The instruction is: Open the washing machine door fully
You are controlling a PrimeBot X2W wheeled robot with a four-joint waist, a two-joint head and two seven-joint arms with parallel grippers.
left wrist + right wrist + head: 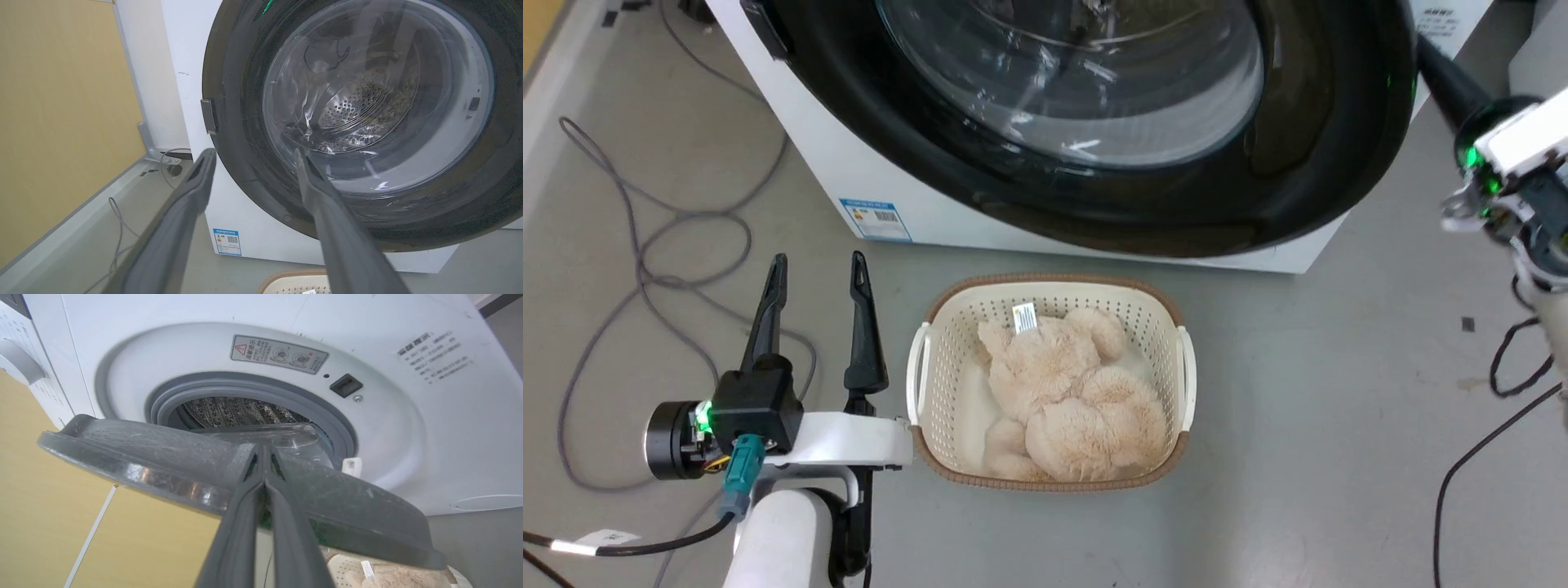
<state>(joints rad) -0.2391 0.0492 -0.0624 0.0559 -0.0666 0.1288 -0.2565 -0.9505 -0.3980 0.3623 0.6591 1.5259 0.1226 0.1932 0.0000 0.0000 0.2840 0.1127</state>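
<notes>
Head view: washing machine door (1339, 122) top centre; left tool (818, 260) lower left, spread, empty. Left wrist: same. Right wrist: door ajar, right tool (264, 451) pinched closed against its inner rim. Stiff, glossy; I'd push the rim.

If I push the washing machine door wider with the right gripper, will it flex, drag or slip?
Probably no flex: the washing machine door is a thick ring around a glass bowl. That glass suggests weight, so expect drag. Its glossy rim may let the shut right gripper slide.
</notes>
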